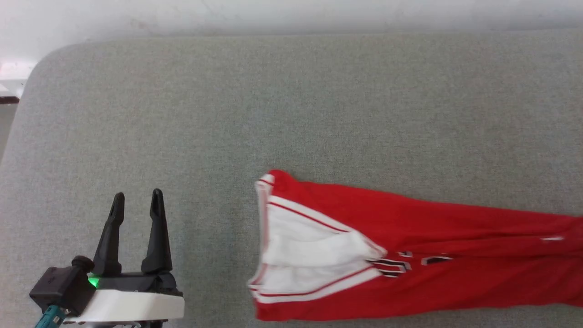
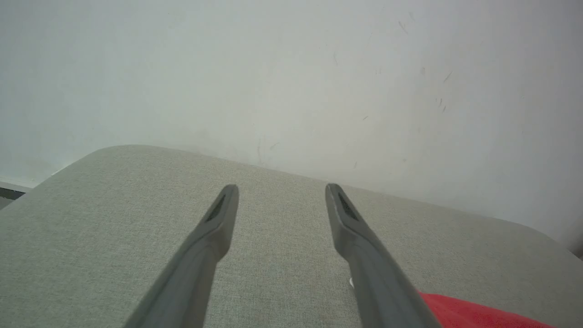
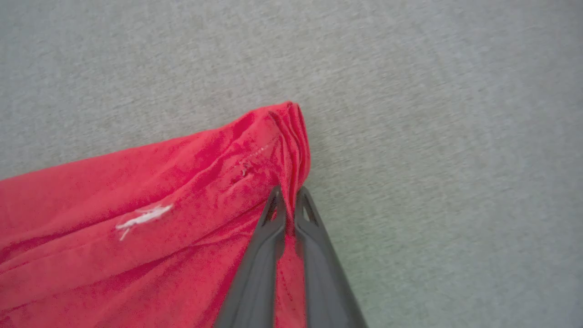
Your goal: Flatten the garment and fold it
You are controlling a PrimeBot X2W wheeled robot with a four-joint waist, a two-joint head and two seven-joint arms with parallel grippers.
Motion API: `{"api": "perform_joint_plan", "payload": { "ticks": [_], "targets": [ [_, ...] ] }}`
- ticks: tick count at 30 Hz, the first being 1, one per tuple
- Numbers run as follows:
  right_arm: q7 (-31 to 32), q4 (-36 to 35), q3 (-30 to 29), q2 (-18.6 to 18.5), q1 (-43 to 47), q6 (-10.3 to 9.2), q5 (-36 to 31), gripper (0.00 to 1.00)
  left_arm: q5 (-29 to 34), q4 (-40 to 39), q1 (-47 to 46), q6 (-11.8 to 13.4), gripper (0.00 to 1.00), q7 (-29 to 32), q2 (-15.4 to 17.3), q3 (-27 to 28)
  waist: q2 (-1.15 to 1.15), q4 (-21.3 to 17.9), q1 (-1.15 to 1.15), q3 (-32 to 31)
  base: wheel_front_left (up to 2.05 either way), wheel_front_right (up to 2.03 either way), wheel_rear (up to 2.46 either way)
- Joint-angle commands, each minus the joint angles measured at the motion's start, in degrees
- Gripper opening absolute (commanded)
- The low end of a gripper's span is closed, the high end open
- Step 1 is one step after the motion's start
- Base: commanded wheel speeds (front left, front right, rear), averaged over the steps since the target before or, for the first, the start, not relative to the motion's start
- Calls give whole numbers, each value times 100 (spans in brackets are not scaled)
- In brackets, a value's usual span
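One long garment (image 1: pixel 455 228) lies along the pad's (image 1: pixel 291 114) near edge; right gripper (image 3: pixel 288 202) pinches its right end, left gripper (image 1: pixel 136 197) spread empty beyond its left.

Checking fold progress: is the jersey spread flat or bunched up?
Bunched up: the jersey lies as a narrow, creased strip, layers overlapping.

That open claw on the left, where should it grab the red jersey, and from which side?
Probably the striped sleeve edge of the jersey, approached from the robot's left: that edge faces the open left gripper, lies free on the cushion, opposite the pinch of the right gripper.
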Motion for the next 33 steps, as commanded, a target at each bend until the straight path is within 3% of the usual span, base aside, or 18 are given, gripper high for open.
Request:
{"api": "perform_joint_plan", "payload": {
  "ticks": [1, 7, 12, 26, 33],
  "targets": [
    [-2, 19, -166, -90, -92, -12, -126, 0, 53, 16, -12, 16, 100, 21, 42, 0, 0, -21, -1, -81, 0, 0, 0],
    [111, 110, -991, -363, -143, -12, -671, 0, 205, 87, 106, 100, 100, 32, 132, -13, 0, -26, -1, -323, 0, 0, 0],
    [175, 4, -872, -466, -57, -12, -597, 0, 332, 187, 269, 190, 100, 10, 194, 22, 0, -38, -1, -575, 0, 0, 0],
    [1835, -2037, 1425, 160, 578, -12, 1016, 0, 400, 386, 481, 263, 100, -16, 112, -117, 0, 37, -1, -1001, 0, 0, 0],
    [2249, -2457, 2541, 265, 236, -12, 1290, 0, 325, 441, 486, 223, 100, -16, 80, -171, 0, 221, -1, -968, 0, 0, 0]
  ]
}}
